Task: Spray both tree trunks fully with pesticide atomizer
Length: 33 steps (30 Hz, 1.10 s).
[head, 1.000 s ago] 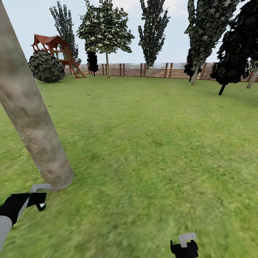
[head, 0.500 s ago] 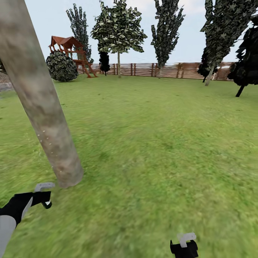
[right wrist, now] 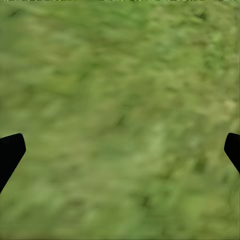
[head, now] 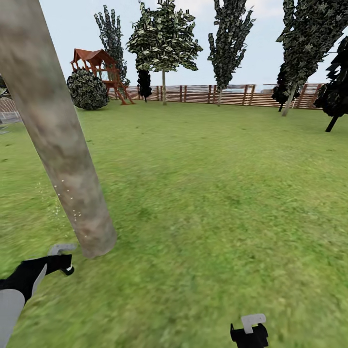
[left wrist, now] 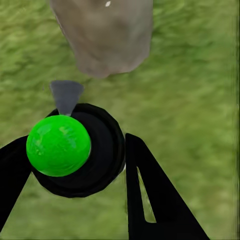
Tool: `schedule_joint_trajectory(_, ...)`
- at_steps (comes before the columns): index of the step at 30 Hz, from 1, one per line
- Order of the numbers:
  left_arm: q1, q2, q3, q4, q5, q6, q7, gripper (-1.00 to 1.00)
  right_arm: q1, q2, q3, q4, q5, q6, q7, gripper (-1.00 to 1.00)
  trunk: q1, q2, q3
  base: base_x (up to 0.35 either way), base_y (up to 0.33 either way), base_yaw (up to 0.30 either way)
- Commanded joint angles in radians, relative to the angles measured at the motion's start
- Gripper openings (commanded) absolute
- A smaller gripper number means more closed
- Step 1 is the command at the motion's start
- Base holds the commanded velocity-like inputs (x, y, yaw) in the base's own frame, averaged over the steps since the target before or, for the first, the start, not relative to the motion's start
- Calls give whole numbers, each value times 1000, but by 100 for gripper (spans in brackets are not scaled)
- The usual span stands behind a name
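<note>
I can read no brand, label or writing anywhere. Closest to me, my left gripper (left wrist: 75,170) is clamped around the pesticide atomizer (left wrist: 80,150): from the left wrist camera it is a round black body with a glossy bright green ball on top and a small grey nozzle pointing toward the foot of the tree trunk (left wrist: 105,35). In the head view the same left gripper (head: 60,263) sits low at the left, just beside the base of that trunk (head: 58,140), with its own grey bracket (head: 60,248) showing above the black fingers. My right gripper (head: 249,333) hangs low at the right, and the right wrist camera shows its two black fingertips (right wrist: 11,152) spread wide apart over blurry grass, holding nothing. The trunk is a thick, smooth, mottled grey-brown column leaning left, with a scatter of tiny pale specks low on its left side. Beyond it the green lawn (head: 217,183) runs flat to a brown slatted wooden fence (head: 232,94). Far off stand a red-roofed play tower (head: 99,70), a round dark bush (head: 88,90), a leafy tree (head: 164,36) and slim dark trees (head: 229,34).
</note>
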Motion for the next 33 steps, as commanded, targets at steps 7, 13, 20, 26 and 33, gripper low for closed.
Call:
schedule_joint_trajectory(7, -14, -1, -157, -132, -23, 104, -30, -100, 0, -1, -7, 2, 11, -2, -4, 100, 0, 0, -1, 0, 0, 0)
schedule_joint_trajectory(13, -11, 112, -230, -212, -75, 196, -190, -100, 0, 0, -7, 2, 11, -2, -4, 100, 0, 0, -1, 0, 0, 0)
schedule_joint_trajectory(20, -1, 71, -229, -161, -152, 189, -211, -100, 0, 0, -7, 2, 11, -2, -4, 100, 0, 0, -1, 0, 0, 0)
schedule_joint_trajectory(26, 25, 72, -228, -141, -155, 186, -205, -100, 0, 0, -7, 2, 11, -2, -4, 100, 0, 0, -1, 0, 0, 0)
schedule_joint_trajectory(33, 51, 86, -210, -139, -154, 195, -134, -100, 0, -1, -7, 2, 11, -2, -4, 100, 0, 0, -1, 30, -10, 0)
